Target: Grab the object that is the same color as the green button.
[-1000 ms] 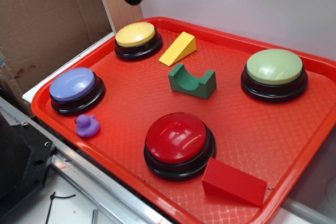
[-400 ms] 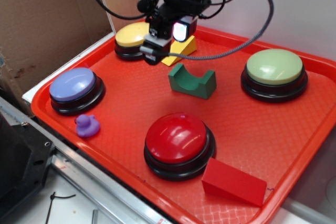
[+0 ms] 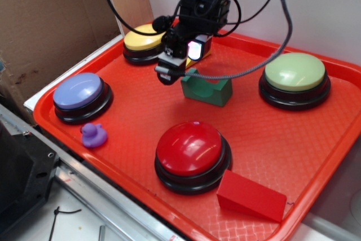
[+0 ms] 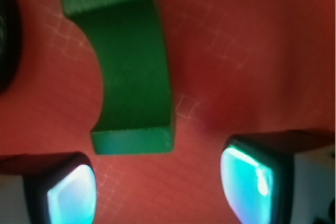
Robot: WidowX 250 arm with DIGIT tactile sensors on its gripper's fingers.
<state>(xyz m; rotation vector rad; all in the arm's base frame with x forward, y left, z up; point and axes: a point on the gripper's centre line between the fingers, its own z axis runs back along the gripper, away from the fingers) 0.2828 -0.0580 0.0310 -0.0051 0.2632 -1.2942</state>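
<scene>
The dark green notched block lies on the red tray, near its middle. My gripper hovers just left of and above the block's left end, and it is open. In the wrist view the block lies just ahead of the gap between the two glowing fingers, with nothing between them. The pale green button sits at the tray's right side, away from the gripper.
A yellow button and a yellow wedge sit behind the arm. A purple button and a purple duck are at the left. A red button and a red block are in front.
The arm came down into view from the top and has moved forward and lower, from beside the yellow button to just beside the green block's left end.
</scene>
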